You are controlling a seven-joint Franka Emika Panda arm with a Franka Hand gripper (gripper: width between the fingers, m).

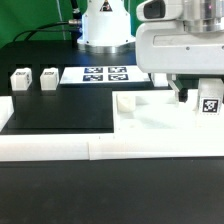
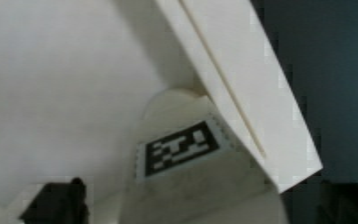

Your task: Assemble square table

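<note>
Three loose legs, one leg beside gripper, one slab

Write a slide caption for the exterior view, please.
Franka gripper low beside a tagged leg at the tabletop; three more legs stand aside.

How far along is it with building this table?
Early, it seems. Done: the white slab lies against the border wall. In hand: the fingers hang beside a tagged leg at the slab; whether that leg is fastened or gripped I cannot tell. Left: two loose legs sit at the exterior view's left; a fourth stands behind the slab, by the gripper.
</note>
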